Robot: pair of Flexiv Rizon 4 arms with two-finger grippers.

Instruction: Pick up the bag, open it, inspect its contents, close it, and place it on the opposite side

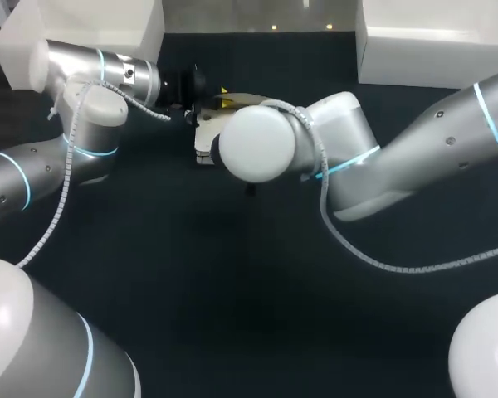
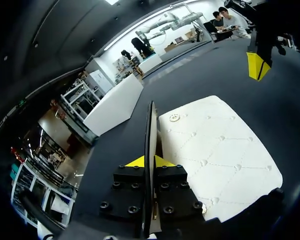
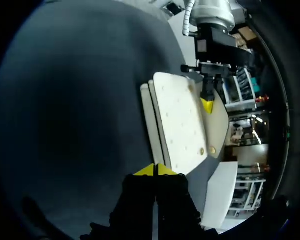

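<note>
A white quilted bag [image 2: 220, 150] lies flat on the dark table, with a round snap near its edge. Its flap [image 2: 150, 130] stands upright, edge-on between the yellow tips of my left gripper [image 2: 149, 161], which is shut on it. In the right wrist view the bag [image 3: 182, 120] lies just ahead of my right gripper [image 3: 155, 170], whose tips are shut together with nothing between them. My left gripper [image 3: 207, 104] shows there at the bag's far side, pinching the flap. In the head view only a strip of the bag [image 1: 204, 133] shows beside my right arm's wrist; my left gripper [image 1: 220, 98] sits over it.
A white box [image 1: 83, 33] stands at the back left of the table and another white box [image 1: 432, 41] at the back right. Dark table surface [image 1: 232, 274] stretches in front of the bag.
</note>
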